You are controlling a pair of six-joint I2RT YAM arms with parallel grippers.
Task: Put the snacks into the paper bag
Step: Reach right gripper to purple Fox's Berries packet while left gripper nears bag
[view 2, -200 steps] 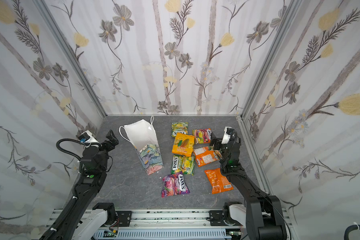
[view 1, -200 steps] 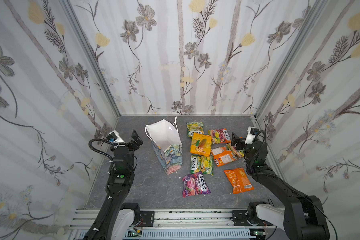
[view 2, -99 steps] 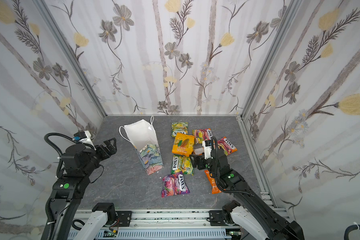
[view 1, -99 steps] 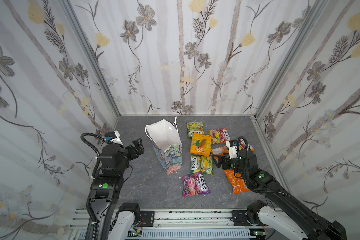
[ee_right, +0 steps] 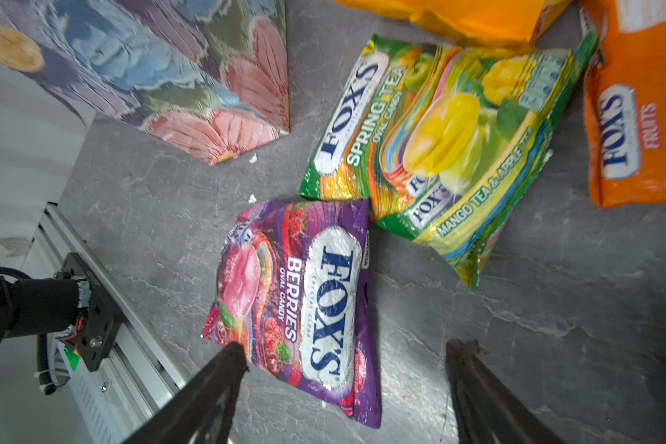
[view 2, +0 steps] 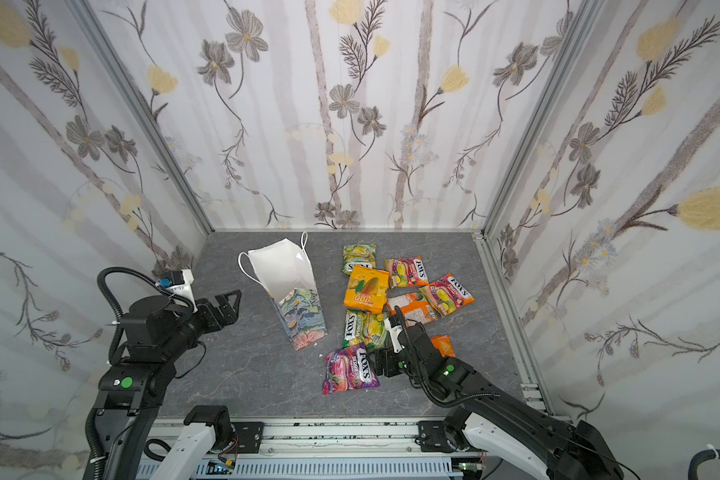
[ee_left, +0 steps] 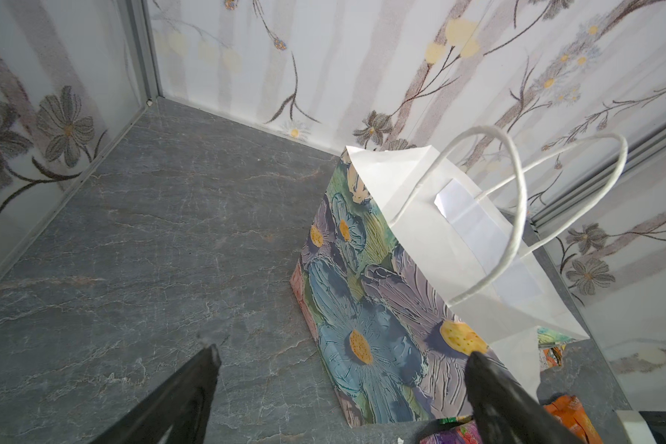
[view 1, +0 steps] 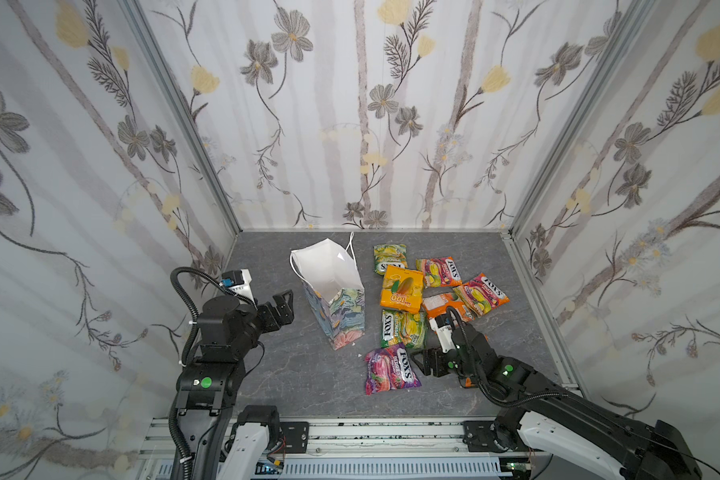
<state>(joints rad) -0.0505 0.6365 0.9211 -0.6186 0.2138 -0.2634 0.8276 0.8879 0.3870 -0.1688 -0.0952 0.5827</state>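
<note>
Presently: paper bag upright on the grey tabletop, mouth open, white inside showing. Snacks lie flat in a loose cluster on the tabletop just right of the bag. Left gripper near the bag's left side, apart from it, jaws spread wide, empty. Right gripper above and just right of the purple berries packet, the front packet of the cluster; jaws apart, not yet around the packet, nothing clamped.

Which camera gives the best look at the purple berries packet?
The right wrist view: the purple packet fills the middle, label readable. Both top views show it whole but small. The left wrist view catches only a sliver at its edge.
</note>
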